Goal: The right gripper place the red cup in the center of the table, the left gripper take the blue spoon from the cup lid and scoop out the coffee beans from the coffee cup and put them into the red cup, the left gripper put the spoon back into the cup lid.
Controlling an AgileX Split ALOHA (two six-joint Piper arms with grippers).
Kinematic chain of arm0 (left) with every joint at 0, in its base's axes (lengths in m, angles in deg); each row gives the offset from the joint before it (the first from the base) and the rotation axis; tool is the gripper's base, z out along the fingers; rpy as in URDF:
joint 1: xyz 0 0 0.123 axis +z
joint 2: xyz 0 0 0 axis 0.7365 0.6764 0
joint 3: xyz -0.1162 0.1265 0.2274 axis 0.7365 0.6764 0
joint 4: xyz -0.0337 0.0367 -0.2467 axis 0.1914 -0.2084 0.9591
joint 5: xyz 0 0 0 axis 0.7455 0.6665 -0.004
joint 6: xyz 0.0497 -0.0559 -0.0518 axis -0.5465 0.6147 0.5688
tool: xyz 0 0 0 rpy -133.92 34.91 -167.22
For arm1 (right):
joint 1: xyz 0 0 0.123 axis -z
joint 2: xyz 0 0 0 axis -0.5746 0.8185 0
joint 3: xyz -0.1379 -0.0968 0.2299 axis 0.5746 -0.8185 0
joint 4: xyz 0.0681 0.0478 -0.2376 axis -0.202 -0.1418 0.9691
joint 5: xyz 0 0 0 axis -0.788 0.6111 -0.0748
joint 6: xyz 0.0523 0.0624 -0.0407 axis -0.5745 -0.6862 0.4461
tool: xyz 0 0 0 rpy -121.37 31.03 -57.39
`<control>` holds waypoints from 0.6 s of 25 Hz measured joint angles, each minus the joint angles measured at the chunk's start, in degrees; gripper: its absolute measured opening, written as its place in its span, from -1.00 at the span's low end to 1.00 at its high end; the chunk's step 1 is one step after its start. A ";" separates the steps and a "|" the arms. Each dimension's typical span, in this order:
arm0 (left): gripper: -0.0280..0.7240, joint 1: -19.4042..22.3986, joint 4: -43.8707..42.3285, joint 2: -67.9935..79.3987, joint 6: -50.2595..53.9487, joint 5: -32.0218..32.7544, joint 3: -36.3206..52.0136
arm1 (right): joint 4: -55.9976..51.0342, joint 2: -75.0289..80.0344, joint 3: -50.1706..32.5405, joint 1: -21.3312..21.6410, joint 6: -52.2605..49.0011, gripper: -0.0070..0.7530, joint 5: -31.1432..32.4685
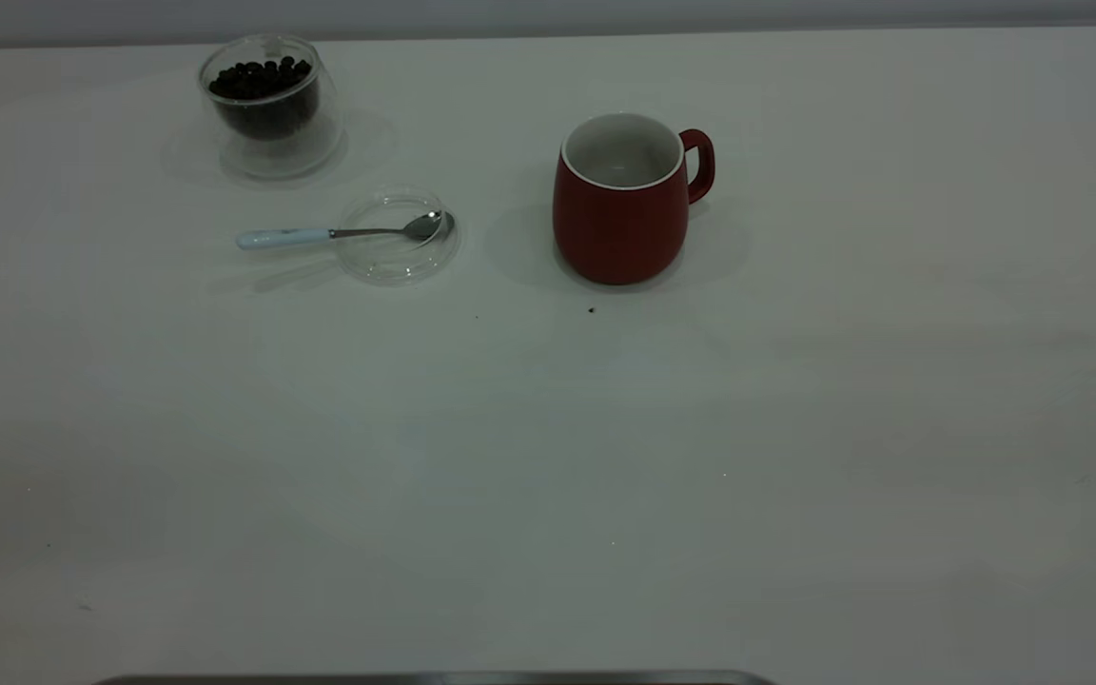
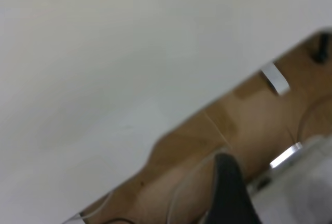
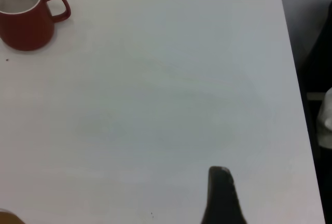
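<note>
The near part of the white tabletop (image 1: 548, 495) is wide, flat and smooth, with only a few tiny dark specks. Farther back, the round red cup (image 1: 620, 202) stands upright near the middle, its handle to the right and its inside white. To its left lies the clear round cup lid (image 1: 398, 249), with the blue spoon (image 1: 339, 233) across it, shiny bowl on the lid and pale handle sticking out left. Farthest back on the left sits the clear glass coffee cup (image 1: 270, 107), full of dark coffee beans (image 1: 259, 80).

One dark finger of the left hand (image 2: 231, 193) shows by the tabletop's edge, and one of the right hand (image 3: 222, 195) over bare tabletop. I cannot tell how open either is.
</note>
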 joint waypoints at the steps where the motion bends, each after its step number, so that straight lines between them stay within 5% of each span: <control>1: 0.53 2.59 -0.36 -0.94 -0.31 0.00 0.00 | 0.00 0.00 0.00 0.00 0.00 0.47 0.00; 8: 0.53 18.07 -2.84 -8.56 -0.33 0.06 0.00 | 0.00 0.00 0.00 0.00 0.00 0.47 0.00; 15: 0.53 22.19 -2.84 -10.18 -0.19 0.25 0.00 | 0.00 0.00 0.00 0.00 0.00 0.47 0.00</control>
